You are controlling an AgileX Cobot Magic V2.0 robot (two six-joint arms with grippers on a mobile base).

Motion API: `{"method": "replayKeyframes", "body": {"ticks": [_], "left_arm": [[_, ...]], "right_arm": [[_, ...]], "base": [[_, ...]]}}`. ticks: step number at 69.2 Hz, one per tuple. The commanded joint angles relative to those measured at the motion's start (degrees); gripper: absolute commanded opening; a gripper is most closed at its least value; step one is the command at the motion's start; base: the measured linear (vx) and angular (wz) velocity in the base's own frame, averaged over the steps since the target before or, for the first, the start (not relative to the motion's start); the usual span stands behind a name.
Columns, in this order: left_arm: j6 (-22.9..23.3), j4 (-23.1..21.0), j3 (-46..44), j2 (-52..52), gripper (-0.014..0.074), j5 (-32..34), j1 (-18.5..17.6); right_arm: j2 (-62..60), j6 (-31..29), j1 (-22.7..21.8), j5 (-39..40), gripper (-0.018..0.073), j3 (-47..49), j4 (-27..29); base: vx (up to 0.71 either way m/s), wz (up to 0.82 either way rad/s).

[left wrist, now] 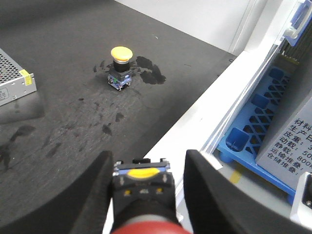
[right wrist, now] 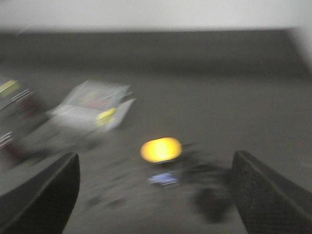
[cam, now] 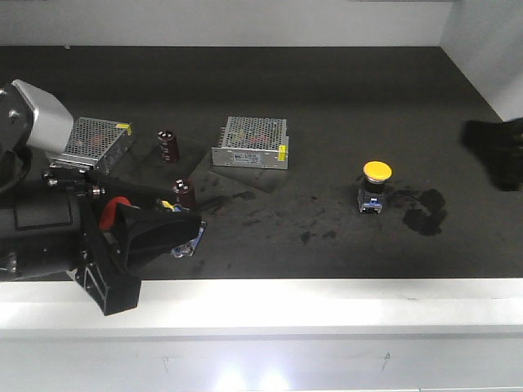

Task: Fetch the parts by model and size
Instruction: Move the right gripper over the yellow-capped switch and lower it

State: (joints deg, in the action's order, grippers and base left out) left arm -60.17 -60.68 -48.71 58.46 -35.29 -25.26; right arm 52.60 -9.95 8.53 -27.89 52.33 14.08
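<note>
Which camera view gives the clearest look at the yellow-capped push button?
The left wrist view: the yellow-capped push button is sharp, with cap, black body and blue base distinct. The front view shows it clear but smaller; the right wrist view shows only a blurred yellow blob.

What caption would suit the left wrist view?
Red-capped switch sits within the left tool; yellow-capped switch stands upright on the dark mat beyond.

Front view: dim worktop (cam: pixel 343 98); I get glare bleaching the white ledge (cam: pixel 327 306) beneath my left tool (cam: pixel 184 233).
Left wrist: crisp; red-capped switch (left wrist: pixel 144 195) inside the tool goes soft up close.
Right wrist: heavy motion blur; yellow-capped switch (right wrist: pixel 161 150) ahead of my right tool (right wrist: pixel 156 195) is smeared.
</note>
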Motion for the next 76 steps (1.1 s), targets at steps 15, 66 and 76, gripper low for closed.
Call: {"method": "replayKeyframes", "body": {"ticks": [15,66,76], "left_arm": [[0.0,-3.1,-1.7,-0.9,-0.0008,-0.2,-0.3],[0.0,-2.6,-1.7,-0.9,-0.0008,-0.6,-0.3],[0.0,-2.6,-1.7,-0.9,-0.0008,-0.6,-0.3]], "right_arm": [[17.6,5.6,3.4,-16.3,0.0594,20.9,-0.7],[55.1,13.8,3.5,-45.6,0.0594,58.4,-14.1],[57.1,13.8,3.5,-45.6,0.0594,58.4,-14.7]], "base": [[0.00,0.00],[0.00,0.00],[0.00,0.00]]}}
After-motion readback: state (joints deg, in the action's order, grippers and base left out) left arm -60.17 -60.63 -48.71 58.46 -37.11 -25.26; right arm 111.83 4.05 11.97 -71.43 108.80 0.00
